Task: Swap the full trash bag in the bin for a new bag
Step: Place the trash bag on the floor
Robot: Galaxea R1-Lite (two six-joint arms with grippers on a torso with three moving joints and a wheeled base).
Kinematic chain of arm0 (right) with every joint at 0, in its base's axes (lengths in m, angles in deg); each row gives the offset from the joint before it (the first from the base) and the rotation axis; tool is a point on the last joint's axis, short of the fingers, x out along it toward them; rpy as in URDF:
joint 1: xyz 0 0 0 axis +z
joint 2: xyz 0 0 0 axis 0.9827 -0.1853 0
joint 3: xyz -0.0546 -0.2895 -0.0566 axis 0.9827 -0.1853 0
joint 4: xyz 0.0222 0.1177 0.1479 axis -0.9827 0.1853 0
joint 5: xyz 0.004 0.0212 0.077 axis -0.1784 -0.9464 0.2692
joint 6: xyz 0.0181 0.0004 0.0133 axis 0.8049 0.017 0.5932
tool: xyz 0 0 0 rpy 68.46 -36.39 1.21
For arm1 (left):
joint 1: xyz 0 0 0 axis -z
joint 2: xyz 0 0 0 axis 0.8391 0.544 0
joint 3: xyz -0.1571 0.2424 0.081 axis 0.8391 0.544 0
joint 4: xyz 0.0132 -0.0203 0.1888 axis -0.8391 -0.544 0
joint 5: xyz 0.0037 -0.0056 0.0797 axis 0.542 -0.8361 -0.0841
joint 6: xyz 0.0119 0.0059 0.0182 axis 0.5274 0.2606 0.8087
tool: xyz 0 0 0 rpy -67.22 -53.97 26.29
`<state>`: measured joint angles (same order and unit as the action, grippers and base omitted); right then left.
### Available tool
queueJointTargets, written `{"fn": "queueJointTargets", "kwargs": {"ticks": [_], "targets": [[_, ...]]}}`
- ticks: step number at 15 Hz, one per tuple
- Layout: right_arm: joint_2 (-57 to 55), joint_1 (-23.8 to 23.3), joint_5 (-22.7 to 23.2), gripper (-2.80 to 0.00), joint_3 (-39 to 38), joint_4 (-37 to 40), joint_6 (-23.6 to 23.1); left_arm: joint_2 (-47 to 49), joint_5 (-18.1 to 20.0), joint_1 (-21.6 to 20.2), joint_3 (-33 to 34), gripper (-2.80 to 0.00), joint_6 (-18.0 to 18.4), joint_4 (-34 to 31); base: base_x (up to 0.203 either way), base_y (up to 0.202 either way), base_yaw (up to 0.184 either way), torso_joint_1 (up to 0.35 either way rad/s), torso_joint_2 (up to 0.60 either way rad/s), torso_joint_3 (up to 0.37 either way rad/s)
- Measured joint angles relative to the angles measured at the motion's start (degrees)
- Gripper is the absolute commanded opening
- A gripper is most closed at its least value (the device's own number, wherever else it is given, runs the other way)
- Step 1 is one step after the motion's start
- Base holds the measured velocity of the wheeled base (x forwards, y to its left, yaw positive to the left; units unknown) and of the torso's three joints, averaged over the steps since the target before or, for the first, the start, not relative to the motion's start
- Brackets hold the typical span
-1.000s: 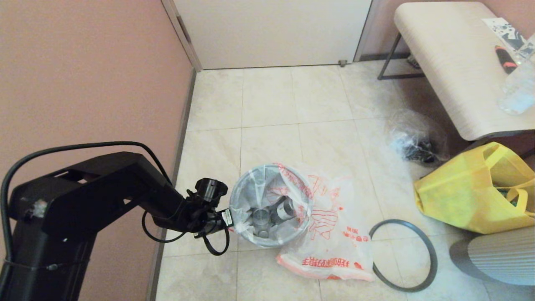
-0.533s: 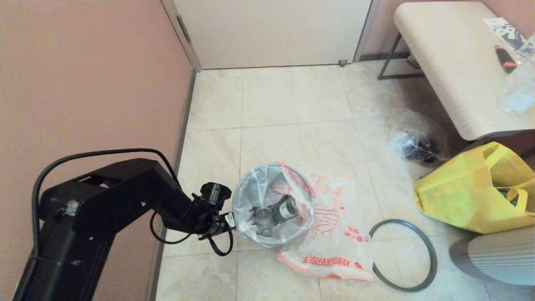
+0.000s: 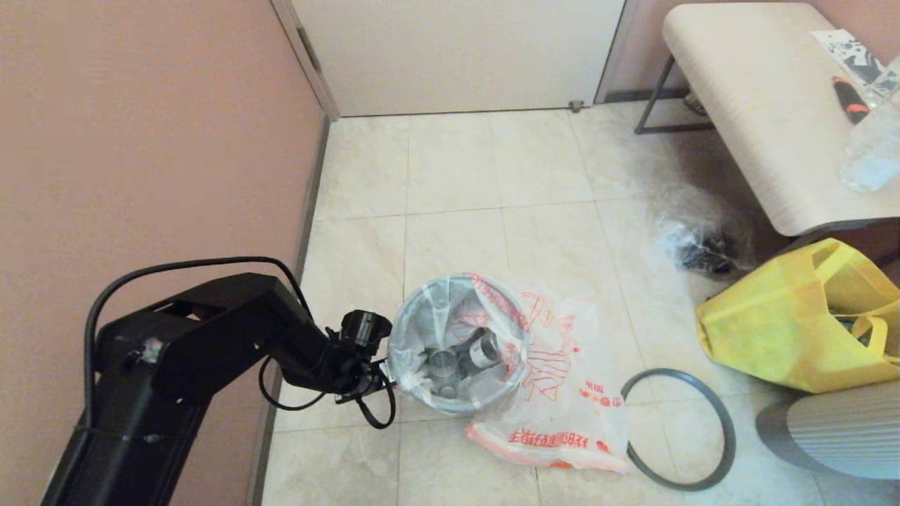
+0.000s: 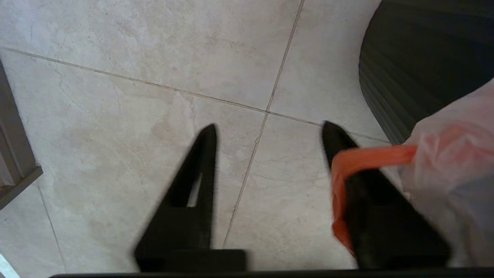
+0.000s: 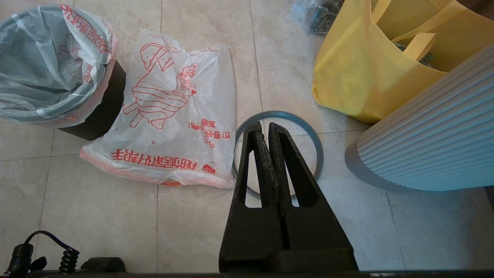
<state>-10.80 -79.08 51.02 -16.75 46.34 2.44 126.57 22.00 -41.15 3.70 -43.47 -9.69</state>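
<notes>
The left hand (image 4: 266, 131) gapes wide beside the round dark-grey bin (image 4: 417, 58), the lumpy translucent white full bag's (image 4: 455, 162) orange-edged handle draped over one finger. The right hand (image 5: 262, 129), pressed closed and empty, hangs above the thin grey hoop (image 5: 305, 123).

A black left arm (image 3: 211, 337) reached low along the pink wall, its gripper (image 3: 380, 376) at the rim of the small round dark-grey bin (image 3: 457, 344). Inside sat a translucent white bag holding trash. A red-printed white plastic bag (image 3: 562, 400) lay beside it on the tiles, near a thin grey hoop (image 3: 678, 429).

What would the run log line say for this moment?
left pincer: open beside bin, orange handle draped over one finger | full trash bag: in bin | new bag: on floor | right pincer: shut, idle
</notes>
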Motion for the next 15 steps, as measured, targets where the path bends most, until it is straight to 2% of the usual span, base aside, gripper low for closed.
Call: {"fn": "queueJointTargets", "kwargs": {"ticks": [5, 9, 12, 15], "targets": [[0.0, 0.0, 0.0, -2.80, 0.0, 0.0, 0.0, -1.8, -0.5, -0.1, 2.0, -2.80, -0.1, -0.2, 0.000, 0.000, 0.000, 0.000, 0.00, 0.000], [0.0, 0.0, 0.0, -2.80, 0.0, 0.0, 0.0, -8.2, 0.1, 0.2, 6.6, -2.80, 0.0, -1.0, 0.000, 0.000, 0.000, 0.000, 0.00, 0.000], [0.0, 0.0, 0.0, -2.80, 0.0, 0.0, 0.0, -14.5, 3.5, 0.7, 9.7, -2.80, 0.0, -4.4, 0.000, 0.000, 0.000, 0.000, 0.00, 0.000], [0.0, 0.0, 0.0, -2.80, 0.0, 0.0, 0.0, -20.8, 8.6, 1.6, 12.2, -2.80, -0.1, -9.4, 0.000, 0.000, 0.000, 0.000, 0.00, 0.000]]}}
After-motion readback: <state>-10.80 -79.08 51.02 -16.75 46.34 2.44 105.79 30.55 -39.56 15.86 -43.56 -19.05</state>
